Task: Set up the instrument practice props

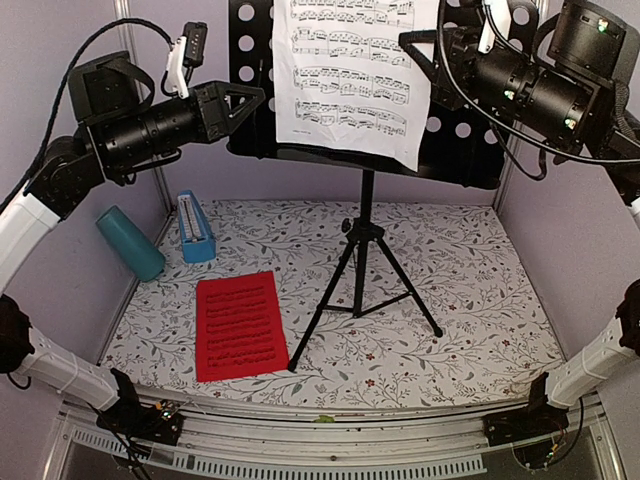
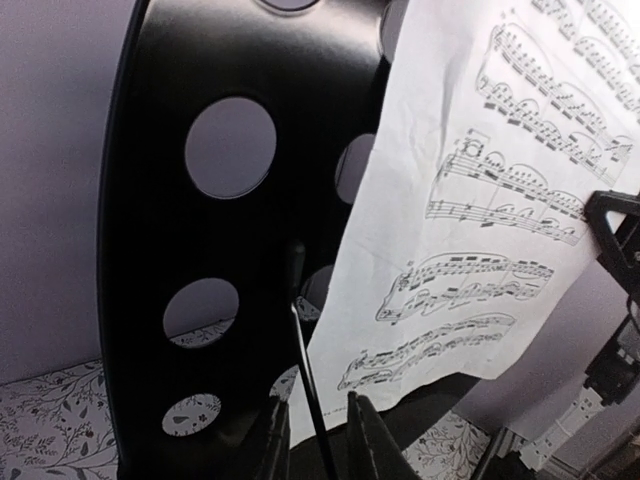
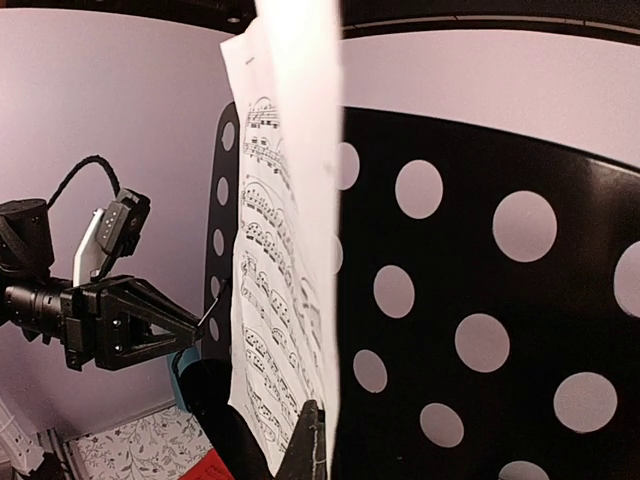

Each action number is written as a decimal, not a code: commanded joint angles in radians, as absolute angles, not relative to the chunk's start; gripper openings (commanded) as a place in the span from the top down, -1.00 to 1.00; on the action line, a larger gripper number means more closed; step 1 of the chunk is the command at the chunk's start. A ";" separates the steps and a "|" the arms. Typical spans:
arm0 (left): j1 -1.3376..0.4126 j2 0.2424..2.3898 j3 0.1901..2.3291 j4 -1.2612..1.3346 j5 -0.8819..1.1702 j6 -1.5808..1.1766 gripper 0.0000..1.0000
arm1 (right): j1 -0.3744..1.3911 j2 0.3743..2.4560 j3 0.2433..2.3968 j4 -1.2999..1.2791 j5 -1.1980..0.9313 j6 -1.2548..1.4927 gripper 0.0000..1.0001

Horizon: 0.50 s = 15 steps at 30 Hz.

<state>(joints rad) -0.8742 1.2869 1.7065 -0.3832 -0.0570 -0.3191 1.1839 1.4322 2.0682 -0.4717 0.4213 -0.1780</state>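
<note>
White sheet (image 1: 345, 75) hangs on the stand (image 1: 367, 200) front, pinched by the closed right tool (image 1: 408, 42), left tool (image 1: 258, 98) slightly apart around the stand's thin black rod, so one clumsy tug could tear paper or tip the stand lol.

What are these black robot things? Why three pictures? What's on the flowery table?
Those are robot arms, a left arm and a right arm, each ending in a two-finger gripper. The wide picture looks down from above and behind them; the other two come from cameras on their wrists. On the table are a black music stand, a blue metronome and a teal cup, and a red sheet of music lies flat. The right gripper looks pinched shut on the white sheet of music at the stand. The left gripper has a thin black rod of the stand between its fingers, not gripped yet.
</note>
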 commanded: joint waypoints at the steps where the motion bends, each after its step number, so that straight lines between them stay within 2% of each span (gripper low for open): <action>1: -0.869 1.294 1.738 -0.397 -0.073 -0.315 0.61 | 1.186 1.433 2.103 -0.406 0.489 -0.254 1.00; 8: -0.877 1.313 1.749 -0.408 -0.093 -0.302 0.71 | 1.186 1.446 2.103 -0.385 0.501 -0.281 1.00; 15: -0.892 1.335 1.771 -0.425 -0.137 -0.295 0.62 | 1.186 1.445 2.101 -0.379 0.502 -0.236 1.00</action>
<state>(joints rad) -0.8814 1.3174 1.7390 -0.3977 -0.0959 -0.3130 1.1839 1.4425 2.0827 -0.4088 0.4850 -0.2607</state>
